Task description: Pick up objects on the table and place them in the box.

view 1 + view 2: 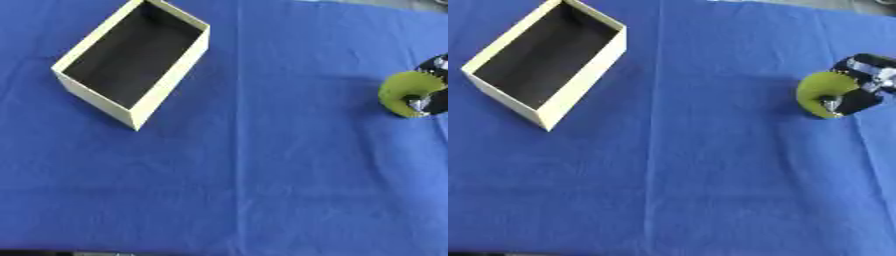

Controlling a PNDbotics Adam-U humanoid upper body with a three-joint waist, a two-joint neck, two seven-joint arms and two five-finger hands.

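Open box upper left, right hand clamped on a yellow-green object at the right edge, blue cloth between.

Box (131, 62): cream walls, dark inside, sits askew on the blue cloth (262, 175) at upper left, nothing visible in it, long axis running from upper right to lower left. A vertical crease runs down the cloth just right of the box. Wide bare stretch of cloth across the middle of the surface. Far right: yellow-green object (820, 92), rounded, low over or on the cloth, can't tell which, well apart from the box. Right hand (866, 87), black with silver parts, comes in from the right edge, fingers curled round the object's right side. Left hand shows in neither view.
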